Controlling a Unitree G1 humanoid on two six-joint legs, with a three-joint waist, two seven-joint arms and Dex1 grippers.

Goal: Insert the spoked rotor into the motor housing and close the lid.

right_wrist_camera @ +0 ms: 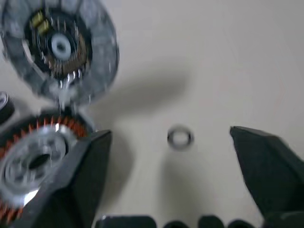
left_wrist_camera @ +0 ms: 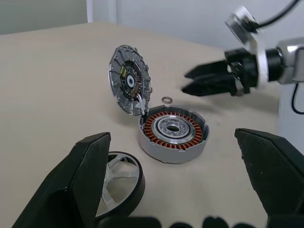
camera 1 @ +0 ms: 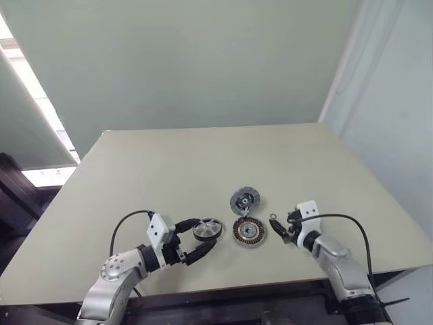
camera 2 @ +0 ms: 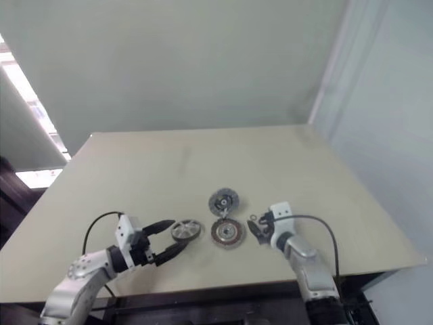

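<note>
While both pincers stand apart, the spoked rotor (camera 1: 208, 229) lies on the worktop (camera 1: 203, 162).
Left pincer (camera 1: 196, 238) brackets the rotor at lower centre; motor housing (camera 1: 249, 231) sits right of it, lid (camera 1: 245, 200) raised; right pincer (camera 1: 279, 227) holds nothing.

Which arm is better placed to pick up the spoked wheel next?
The left. Its open gripper already brackets the wheel; the right gripper hovers beyond the copper-wound housing.
</note>
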